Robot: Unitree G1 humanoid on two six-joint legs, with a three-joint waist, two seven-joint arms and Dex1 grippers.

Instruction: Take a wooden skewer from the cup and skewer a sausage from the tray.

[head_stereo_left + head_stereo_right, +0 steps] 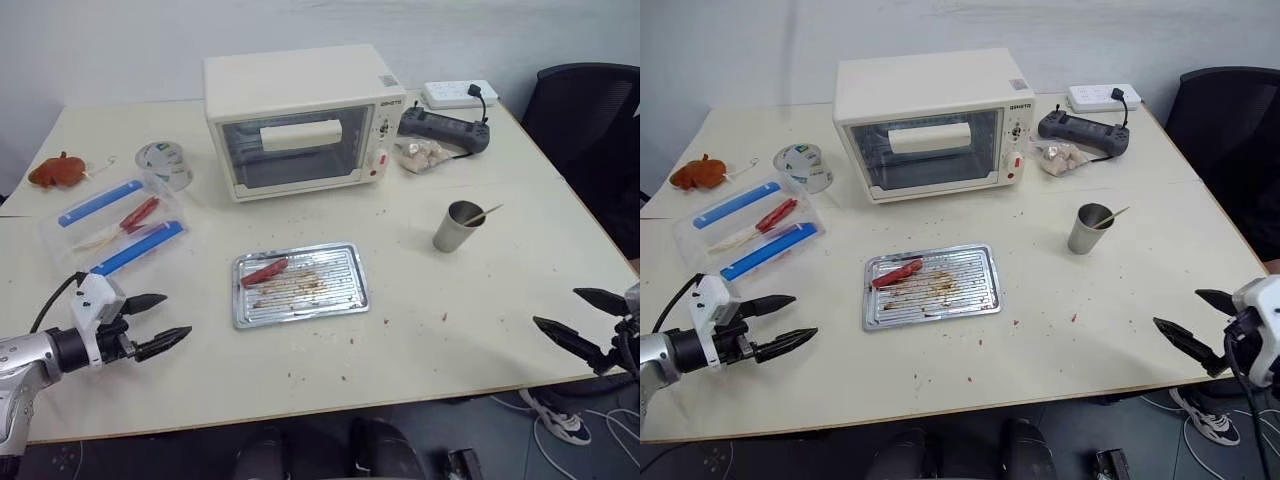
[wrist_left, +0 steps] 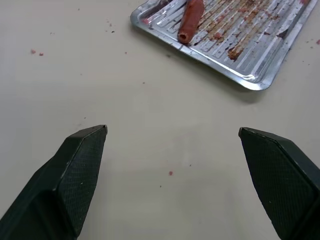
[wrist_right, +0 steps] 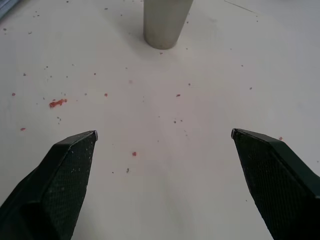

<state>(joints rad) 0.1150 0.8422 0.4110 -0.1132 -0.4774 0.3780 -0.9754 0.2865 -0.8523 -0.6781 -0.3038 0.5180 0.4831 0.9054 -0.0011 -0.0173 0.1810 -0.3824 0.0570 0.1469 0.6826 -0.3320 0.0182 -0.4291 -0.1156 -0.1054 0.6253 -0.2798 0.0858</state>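
The wooden skewer stands in the cup on the bench's right, leaning, its tip up and rightward. The sausage lies in the tray's far-left corner, running diagonally. The left gripper and right gripper hover near the front edge, fingers apart, empty.

Cup cut off by the frame edge in the right wrist view, rim and skewer out of sight there. Tray likewise cropped in the left wrist view, along with one end of the sausage. Lower length of the wooden skewer hidden inside the cup. Possibly garlic in the clear bag by the oven; too small to tell.
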